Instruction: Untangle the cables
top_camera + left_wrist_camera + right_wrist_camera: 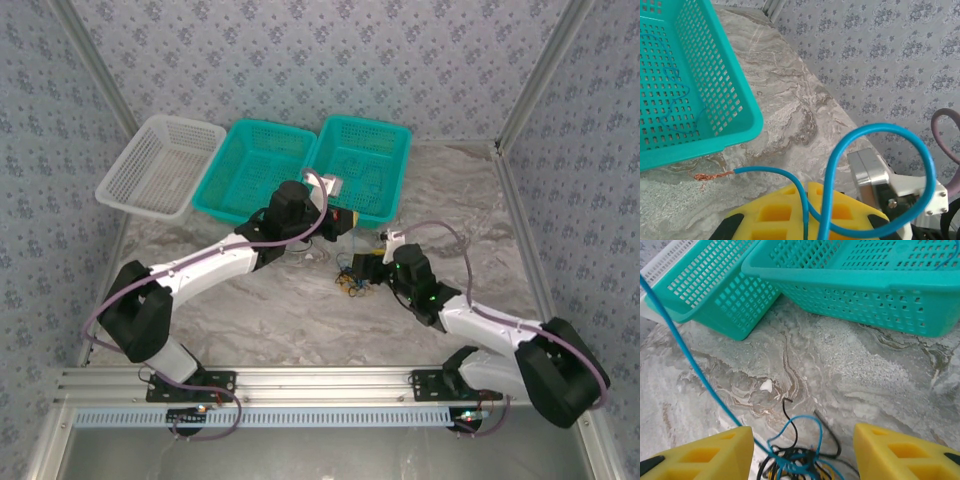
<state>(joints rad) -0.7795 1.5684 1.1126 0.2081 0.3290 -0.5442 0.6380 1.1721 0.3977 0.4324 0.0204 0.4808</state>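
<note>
Two claws hover over the marbled surface [850, 375], just in front of a row of baskets. The left claw [807, 195] is closed tight, and we see the blue cable [880, 129] pinched between its yellow fingers [770, 212]. Above the grip the cable curls into one big loop. Another stretch of it runs off to the left and ends in a frayed copper tip [705, 176], near the foot of the right teal basket [735, 110]. We cannot tell whether that tip touches the surface. Inside this basket a thin blue strand [677, 95] lies loose on the mesh floor.

The right claw [802, 435] stands about half open with nothing in it, its two yellow fingers [700, 455] well apart on either side of the knot of cables [795, 462]. The knot is a small tangle of black, blue and orange-yellow strands. It lies on the surface between those fingers, in front of the right teal basket. A black end [786, 410] pokes up out of it. From the knot the blue cable climbs taut, up and to the left, across the right wrist view.

From above we see the middle teal basket [250, 170] touching the right one, with a white basket [160, 165] at the left end of the row. The left arm reaches across toward the right teal basket, and the right arm angles in toward the knot.
</note>
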